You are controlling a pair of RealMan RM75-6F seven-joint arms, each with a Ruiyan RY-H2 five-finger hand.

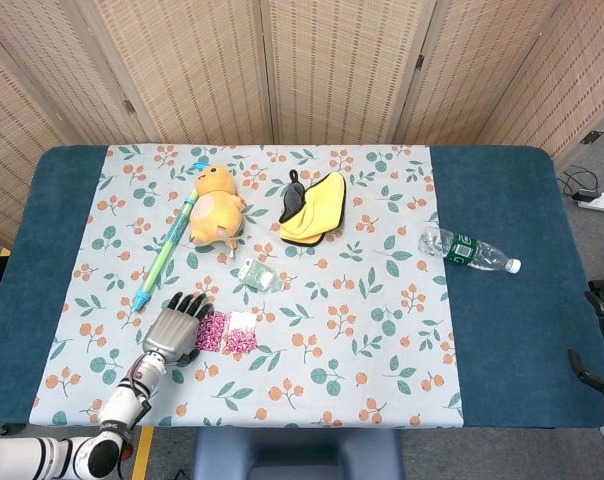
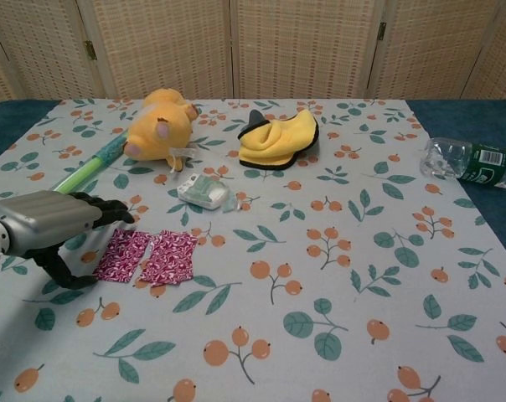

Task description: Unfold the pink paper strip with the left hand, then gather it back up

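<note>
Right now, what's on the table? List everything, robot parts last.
paper strip: 1, pink patterned, spread in two panels flat on the cloth, near left
packet: 1, clear with green print, just behind the strip
plush toy: 1, orange-yellow, far left of centre
pen: 1, green with blue tip, left of the plush toy
cloth: 1, yellow with black edge, folded, far centre
bottle: 1, clear with green label, lying on its side on the blue area, right
tablecloth: 1, pale floral, over the blue table
left hand: 1, grey and black, at the strip's left end
right hand: only partly visible at the right edge of the head view
</note>
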